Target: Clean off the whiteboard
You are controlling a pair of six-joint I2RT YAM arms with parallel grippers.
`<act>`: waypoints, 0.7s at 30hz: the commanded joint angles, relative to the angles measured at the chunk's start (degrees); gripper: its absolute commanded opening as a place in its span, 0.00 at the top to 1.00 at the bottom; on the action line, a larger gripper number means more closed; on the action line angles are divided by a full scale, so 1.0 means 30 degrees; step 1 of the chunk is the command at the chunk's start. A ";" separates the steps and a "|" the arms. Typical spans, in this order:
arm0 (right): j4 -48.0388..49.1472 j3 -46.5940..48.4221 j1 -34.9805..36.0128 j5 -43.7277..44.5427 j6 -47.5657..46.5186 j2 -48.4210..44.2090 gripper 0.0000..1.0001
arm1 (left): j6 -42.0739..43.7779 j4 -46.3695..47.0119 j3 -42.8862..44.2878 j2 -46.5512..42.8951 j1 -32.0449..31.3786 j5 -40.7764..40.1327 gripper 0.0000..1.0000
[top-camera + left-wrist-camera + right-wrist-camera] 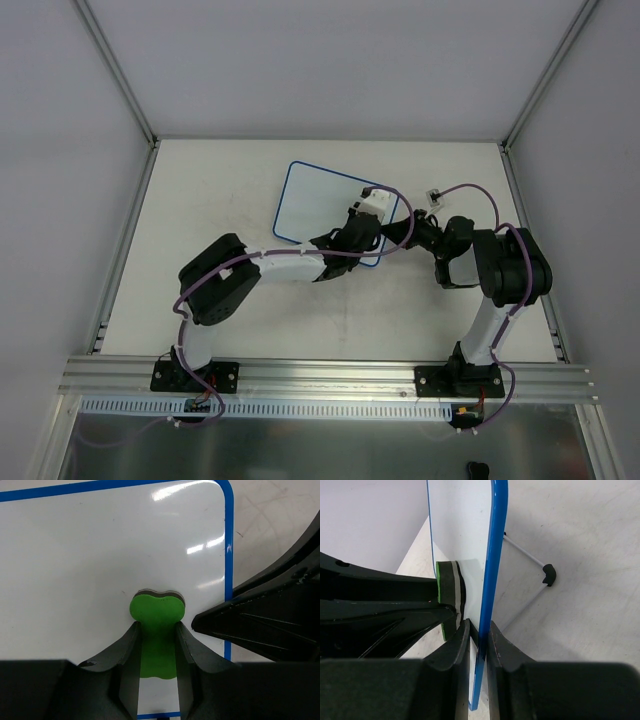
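The whiteboard (pixel 100 555) fills the left wrist view, and its face reads clean white: glare streaks near the upper right corner, a few tiny specks, no scribble that I can make out. From above it sits at the centre of the table (pixel 200 200), just above the point where the two arms meet, blue rim showing on its upper and left sides. Its lower right part is hidden under the arms there, so I cannot vouch for that patch.

Now the eraser (pixel 156 615), green and peanut-shaped, low in the left wrist frame. The left gripper (pixel 156 627) is pinched on its waist, fingers closed snugly against both sides. The right wrist view shows the eraser's dark felt face pressed flat to the board.

On the other side, the right gripper (pixel 479 627) is clamped onto the board's blue edge, fingers narrowed with the rim between them, steadying it. The board stands edge-on and upright in that view. Behind it a wire stand (pixel 525 555) runs out to a black foot (pixel 549 575) resting on the table, at the right of the frame.

My read: the wiping looks mostly done, with what shows already bare. What is left is the hidden strip near the eraser and the rim, then letting go.

Containers? None in any view, so nothing to report inside one.
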 commanded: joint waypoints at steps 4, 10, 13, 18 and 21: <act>0.3458 -0.0260 0.0211 0.0016 -0.1676 -0.0541 1.00 | -0.1091 -0.1908 -0.0211 0.0344 0.1510 0.0398 1.00; 0.3487 -0.0260 0.0210 -0.0013 -0.1647 -0.0570 1.00 | -0.2354 -0.3375 -0.0359 -0.0477 0.4383 0.1018 1.00; 0.3458 -0.0289 0.0181 0.0016 -0.1676 -0.0570 1.00 | -0.2354 -0.3552 -0.0914 -0.1091 0.4969 0.0343 1.00; 0.3458 -0.0289 0.0152 0.0074 -0.1706 -0.0570 1.00 | -0.2644 -0.3523 -0.2319 -0.2350 0.5176 -0.0446 1.00; 0.3458 -0.0289 0.0181 0.0074 -0.1676 -0.0570 1.00 | -0.3113 -0.2674 -0.4135 -0.4106 0.5380 -0.0801 1.00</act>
